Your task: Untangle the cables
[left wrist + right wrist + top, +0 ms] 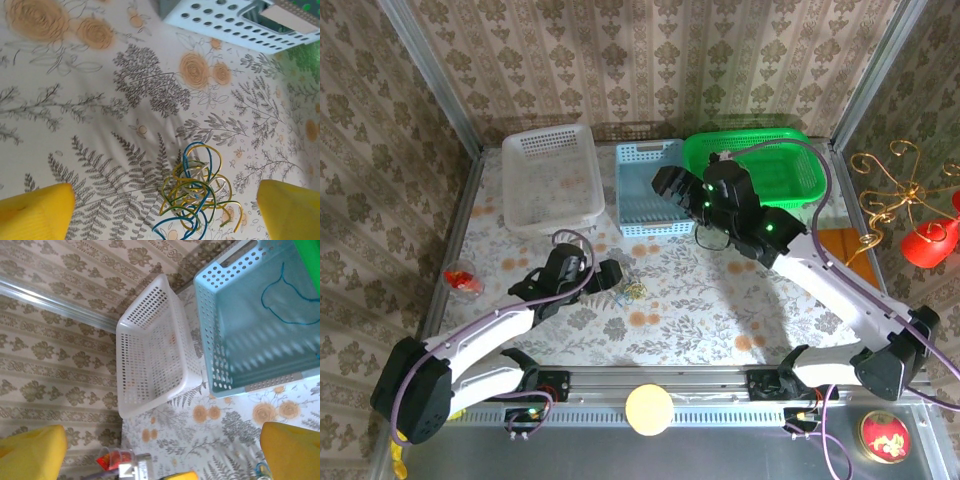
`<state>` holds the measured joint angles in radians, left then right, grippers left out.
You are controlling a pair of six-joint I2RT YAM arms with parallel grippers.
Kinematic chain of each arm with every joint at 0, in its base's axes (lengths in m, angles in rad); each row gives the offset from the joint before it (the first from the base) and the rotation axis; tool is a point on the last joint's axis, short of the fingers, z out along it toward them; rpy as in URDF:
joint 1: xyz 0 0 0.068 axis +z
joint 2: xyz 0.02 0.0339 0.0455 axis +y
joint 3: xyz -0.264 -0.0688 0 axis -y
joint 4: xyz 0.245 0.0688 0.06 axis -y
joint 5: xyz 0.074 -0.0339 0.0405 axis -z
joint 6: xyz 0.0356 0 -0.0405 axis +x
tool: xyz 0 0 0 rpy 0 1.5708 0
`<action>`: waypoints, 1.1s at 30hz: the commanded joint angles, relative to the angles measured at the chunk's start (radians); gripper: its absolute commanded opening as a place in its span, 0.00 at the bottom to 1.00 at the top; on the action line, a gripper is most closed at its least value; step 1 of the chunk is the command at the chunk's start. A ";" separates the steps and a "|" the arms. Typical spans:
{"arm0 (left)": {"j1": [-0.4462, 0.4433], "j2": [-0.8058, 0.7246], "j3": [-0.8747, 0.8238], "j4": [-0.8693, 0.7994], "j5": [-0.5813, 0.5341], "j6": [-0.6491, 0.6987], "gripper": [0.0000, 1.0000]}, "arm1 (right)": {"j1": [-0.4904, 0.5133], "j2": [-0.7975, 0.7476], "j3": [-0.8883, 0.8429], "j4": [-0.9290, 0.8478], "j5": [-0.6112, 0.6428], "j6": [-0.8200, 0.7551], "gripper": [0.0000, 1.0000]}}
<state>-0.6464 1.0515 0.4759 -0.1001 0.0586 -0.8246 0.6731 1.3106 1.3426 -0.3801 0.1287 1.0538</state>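
Left gripper (162,212) hangs low over the flowered table (75,100). I see its yellow fingers (35,212) spread wide at the bottom corners of the left wrist frame, gripping nothing. The cables (197,195) lie knotted at lower centre of that frame, yellow, blue and pale loops flat on the cloth (no finger touches them). In the overhead frame my right gripper (665,185) hovers at upper centre, above the blue basket (645,225), its jaws likewise wide and empty. At upper right of the right wrist frame, one teal cord (280,305) lies inside that basket, with a white basket (150,350) just beside it.
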 commanded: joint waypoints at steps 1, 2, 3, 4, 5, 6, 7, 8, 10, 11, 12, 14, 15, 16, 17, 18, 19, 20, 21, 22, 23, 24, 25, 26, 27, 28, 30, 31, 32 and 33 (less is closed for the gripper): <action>-0.006 -0.013 -0.015 -0.050 -0.015 -0.059 0.89 | 0.014 0.044 0.096 -0.092 0.061 0.104 1.00; -0.013 -0.016 -0.014 -0.052 -0.019 -0.062 0.86 | 0.016 0.056 0.119 -0.105 0.054 0.110 1.00; -0.020 -0.015 -0.014 -0.052 -0.021 -0.064 0.84 | 0.016 0.064 0.132 -0.106 0.042 0.111 1.00; -0.025 -0.016 -0.011 -0.054 -0.025 -0.064 0.81 | 0.016 0.071 0.143 -0.103 0.029 0.111 1.00; -0.035 -0.013 -0.008 -0.061 -0.031 -0.066 0.78 | 0.016 0.073 0.151 -0.100 0.021 0.112 1.00; -0.041 -0.009 -0.008 -0.064 -0.038 -0.068 0.76 | 0.016 0.073 0.158 -0.094 0.017 0.109 1.00; -0.046 -0.003 -0.008 -0.064 -0.039 -0.070 0.73 | 0.016 0.073 0.162 -0.091 0.015 0.108 1.00; -0.051 0.006 -0.009 -0.060 -0.040 -0.071 0.69 | 0.014 0.073 0.167 -0.090 0.012 0.105 1.00; -0.060 0.025 -0.010 -0.047 -0.046 -0.073 0.63 | 0.011 0.070 0.171 -0.087 0.014 0.100 1.00; -0.064 0.041 -0.010 -0.038 -0.044 -0.074 0.62 | 0.007 0.071 0.166 -0.081 0.009 0.103 1.00; -0.066 0.056 -0.010 -0.028 -0.039 -0.075 0.61 | 0.000 0.072 0.162 -0.074 -0.003 0.111 1.00; -0.070 0.096 -0.005 0.006 -0.032 -0.076 0.60 | -0.021 0.068 0.144 -0.057 -0.055 0.137 1.00; -0.073 0.116 0.000 0.019 -0.029 -0.076 0.59 | -0.027 0.061 0.128 -0.043 -0.069 0.146 1.00; -0.075 0.138 0.008 0.029 -0.027 -0.071 0.59 | -0.029 0.050 0.105 -0.013 -0.073 0.154 1.00; -0.078 0.157 0.017 0.038 -0.024 -0.067 0.59 | -0.029 0.045 0.087 0.031 -0.079 0.152 1.00; -0.081 0.170 0.022 0.045 -0.023 -0.061 0.59 | -0.029 0.046 0.081 0.053 -0.086 0.147 1.00; -0.084 0.182 0.029 0.056 -0.021 -0.056 0.59 | -0.037 0.052 0.089 0.051 -0.092 0.140 1.00; -0.086 0.196 0.032 0.065 -0.022 -0.056 0.59 | -0.050 0.062 0.106 0.029 -0.107 0.130 1.00; -0.085 0.204 0.036 0.072 -0.020 -0.057 0.59 | -0.067 0.068 0.120 0.009 -0.125 0.125 1.00; -0.085 0.211 0.039 0.081 -0.018 -0.057 0.59 | -0.081 0.068 0.127 0.000 -0.140 0.115 1.00; -0.087 0.215 0.041 0.088 -0.020 -0.058 0.59 | -0.092 0.061 0.119 0.002 -0.141 0.100 1.00; -0.087 0.217 0.040 0.094 -0.022 -0.061 0.59 | -0.100 0.051 0.106 0.015 -0.133 0.087 1.00; -0.087 0.217 0.041 0.100 -0.026 -0.063 0.59 | -0.101 0.039 0.085 0.049 -0.116 0.072 1.00; -0.087 0.217 0.040 0.107 -0.028 -0.066 0.59 | -0.099 0.037 0.062 0.081 -0.118 0.062 1.00; -0.087 0.217 0.041 0.112 -0.030 -0.070 0.59 | -0.100 0.039 0.054 0.090 -0.127 0.058 1.00; -0.087 0.217 0.040 0.118 -0.031 -0.079 0.59 | -0.100 0.045 0.047 0.086 -0.132 0.040 1.00; -0.088 0.216 0.038 0.138 -0.032 -0.091 0.59 | -0.100 0.054 0.024 0.077 -0.140 0.023 1.00; -0.088 0.216 0.038 0.147 -0.029 -0.095 0.60 | -0.099 0.057 -0.003 0.082 -0.141 0.009 1.00; -0.087 0.215 0.040 0.153 -0.027 -0.100 0.61 | -0.098 0.055 -0.035 0.093 -0.142 -0.005 1.00; -0.089 0.214 0.040 0.159 -0.025 -0.102 0.61 | -0.099 0.054 -0.067 0.105 -0.145 -0.014 1.00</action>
<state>-0.7261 1.2636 0.4927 0.0196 0.0368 -0.9001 0.5716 1.3716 1.3407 -0.3008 0.0044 1.0973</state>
